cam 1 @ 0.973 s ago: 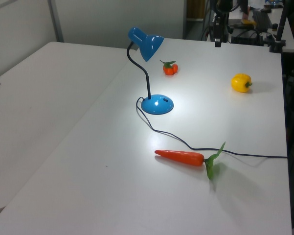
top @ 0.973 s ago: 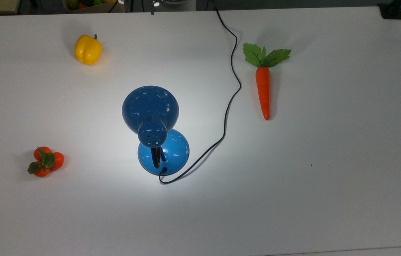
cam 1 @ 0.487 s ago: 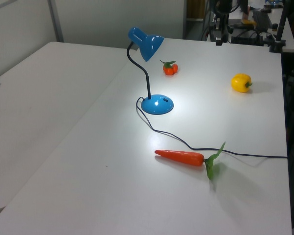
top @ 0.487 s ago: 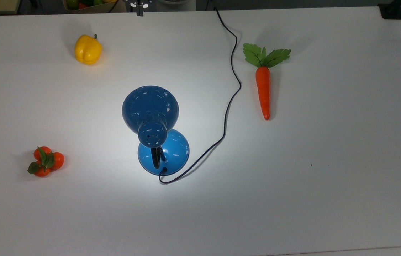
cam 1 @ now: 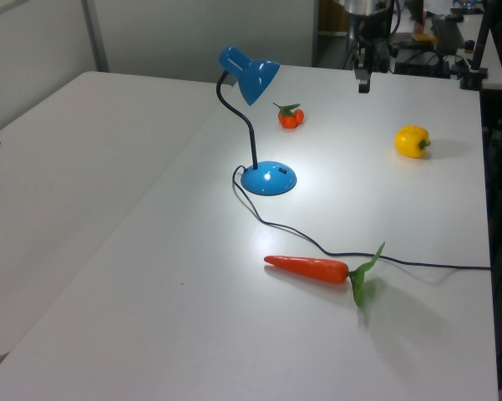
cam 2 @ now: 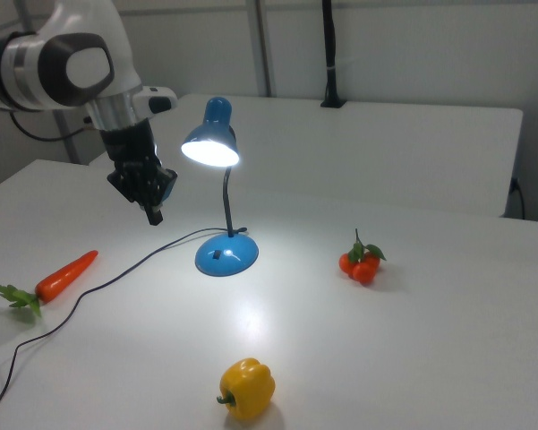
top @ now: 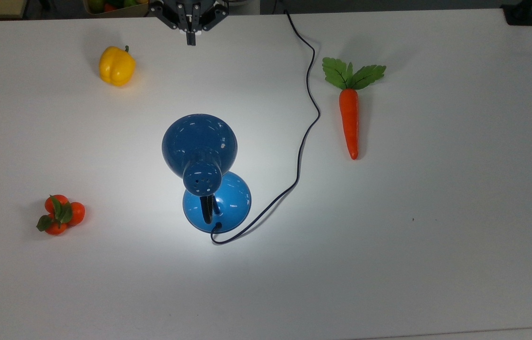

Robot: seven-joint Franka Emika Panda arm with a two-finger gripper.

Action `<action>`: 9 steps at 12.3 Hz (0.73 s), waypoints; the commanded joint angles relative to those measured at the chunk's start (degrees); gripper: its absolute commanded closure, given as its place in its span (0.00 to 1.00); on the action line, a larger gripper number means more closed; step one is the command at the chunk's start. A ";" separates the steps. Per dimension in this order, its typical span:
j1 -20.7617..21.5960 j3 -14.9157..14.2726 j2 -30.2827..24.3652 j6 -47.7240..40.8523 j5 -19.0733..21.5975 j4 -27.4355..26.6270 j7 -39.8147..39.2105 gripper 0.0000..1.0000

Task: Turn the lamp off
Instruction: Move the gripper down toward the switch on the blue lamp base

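The blue lamp (top: 199, 146) stands mid-table and is lit, with a bright pool of light around its round base (top: 225, 203). In the right view the dome shade (cam 2: 210, 143) glows underneath above the base (cam 2: 226, 256). Its black gooseneck (cam 1: 249, 134) rises from the base (cam 1: 268, 178) in the left view. A thin black cord (top: 310, 108) runs from the base to the table's far edge. My gripper (top: 191, 40) hangs over the far edge of the table, well apart from the lamp, fingers together and empty. It points down in the right view (cam 2: 154, 215) and the left view (cam 1: 363, 83).
A yellow pepper (top: 116, 66) lies at the top view's upper left. A carrot (top: 350, 118) lies right of the cord. A cluster of small orange fruits (top: 60, 215) sits at the top view's lower left. The white table (top: 435, 236) stretches wide around the lamp.
My gripper has come down a little and still hangs over the table's far edge. The lamp stays lit and nothing else has moved.
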 commanded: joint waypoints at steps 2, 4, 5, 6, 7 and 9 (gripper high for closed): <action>0.22 -0.22 4.36 8.64 0.44 -3.34 1.20 1.00; 0.22 -0.22 6.12 12.75 0.44 -4.83 1.20 1.00; 0.30 -0.22 7.61 16.87 0.44 -5.97 1.20 1.00; 0.30 -0.22 8.58 19.87 0.44 -6.59 1.20 1.00; 0.30 -0.22 10.24 23.47 0.44 -7.12 1.29 1.00; 0.30 -0.22 13.05 27.79 0.44 -7.21 1.29 1.00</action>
